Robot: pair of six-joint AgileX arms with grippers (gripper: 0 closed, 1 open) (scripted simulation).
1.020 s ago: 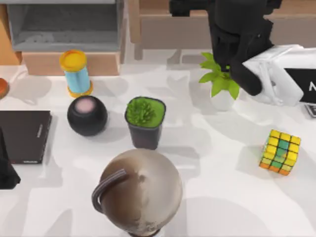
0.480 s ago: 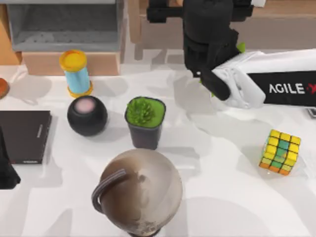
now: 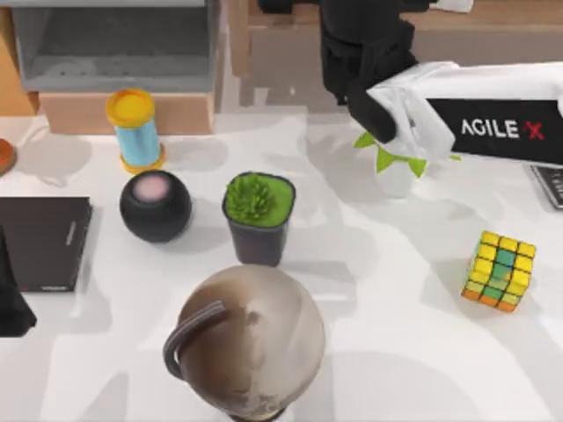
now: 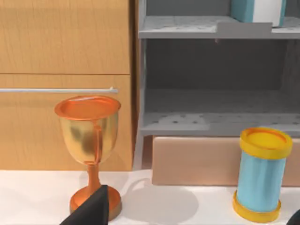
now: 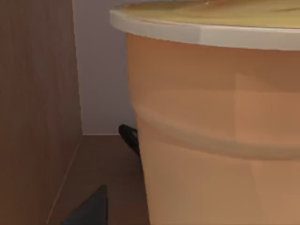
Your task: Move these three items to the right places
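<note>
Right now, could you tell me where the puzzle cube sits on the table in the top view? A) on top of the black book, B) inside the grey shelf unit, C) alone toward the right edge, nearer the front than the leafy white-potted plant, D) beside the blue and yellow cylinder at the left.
C: the puzzle cube rests by itself on the white table near the right edge, in front of the leafy plant.

Globe (image 3: 251, 343), dark planter (image 3: 259, 215), black sphere (image 3: 156, 206) crowd centre; open table (image 3: 405, 352) beside puzzle cube (image 3: 499, 271).
</note>
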